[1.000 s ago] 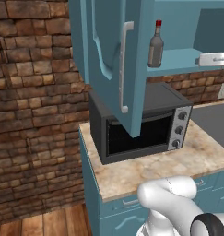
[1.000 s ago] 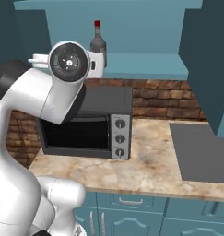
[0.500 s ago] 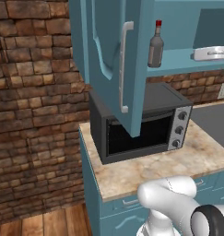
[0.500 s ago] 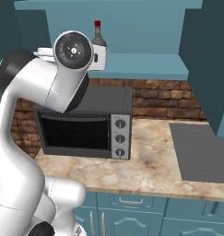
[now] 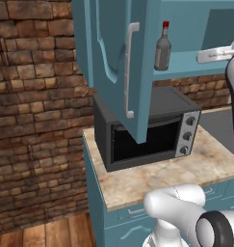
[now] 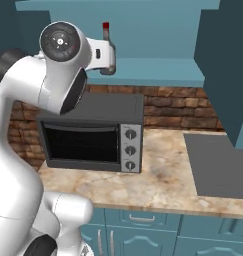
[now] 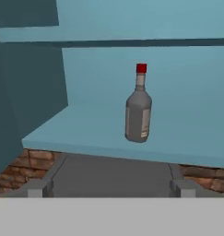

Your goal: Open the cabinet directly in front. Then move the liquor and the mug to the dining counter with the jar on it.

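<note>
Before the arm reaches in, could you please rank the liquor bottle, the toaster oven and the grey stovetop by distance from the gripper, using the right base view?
1. The liquor: on the cabinet shelf, just beyond the open gripper.
2. The toaster oven: on the counter, below the gripper.
3. The grey stovetop: on the counter, far off to the right.

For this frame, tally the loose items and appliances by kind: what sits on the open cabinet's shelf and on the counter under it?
Liquor bottle on the cabinet shelf: 1
Toaster oven on the counter: 1
Total: 2
</note>
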Available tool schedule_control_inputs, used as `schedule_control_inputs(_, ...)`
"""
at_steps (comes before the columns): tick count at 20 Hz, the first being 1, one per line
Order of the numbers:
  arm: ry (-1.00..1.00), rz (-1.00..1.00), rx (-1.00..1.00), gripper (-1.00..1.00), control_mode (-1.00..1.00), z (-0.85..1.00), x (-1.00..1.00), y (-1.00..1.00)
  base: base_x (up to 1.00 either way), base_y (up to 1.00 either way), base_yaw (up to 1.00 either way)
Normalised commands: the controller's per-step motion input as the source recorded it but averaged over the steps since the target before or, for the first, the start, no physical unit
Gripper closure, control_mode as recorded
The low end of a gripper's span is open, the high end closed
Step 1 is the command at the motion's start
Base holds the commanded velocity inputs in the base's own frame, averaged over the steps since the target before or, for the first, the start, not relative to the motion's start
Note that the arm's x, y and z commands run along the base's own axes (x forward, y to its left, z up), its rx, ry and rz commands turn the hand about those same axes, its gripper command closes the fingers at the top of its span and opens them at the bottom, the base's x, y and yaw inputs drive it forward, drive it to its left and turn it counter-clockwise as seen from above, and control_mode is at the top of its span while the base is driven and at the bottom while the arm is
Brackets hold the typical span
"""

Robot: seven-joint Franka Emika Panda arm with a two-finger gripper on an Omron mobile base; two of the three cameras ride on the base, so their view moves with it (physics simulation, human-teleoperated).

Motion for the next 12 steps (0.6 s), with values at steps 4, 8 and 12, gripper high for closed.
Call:
schedule_control_inputs(4, 0.03, -0.04, -0.01, -1.00, -1.00, 0.14, 0.23, 0.00, 0.00, 0.00, 0.00)
schedule_control_inputs(8, 0.09, 0.00, 0.00, -1.00, -1.00, 0.12, 0.23, 0.00, 0.00, 0.00, 0.00)
schedule_control_inputs(12, 0.06, 0.00, 0.00, -1.00, -1.00, 0.05, 0.22, 0.00, 0.00, 0.00, 0.00)
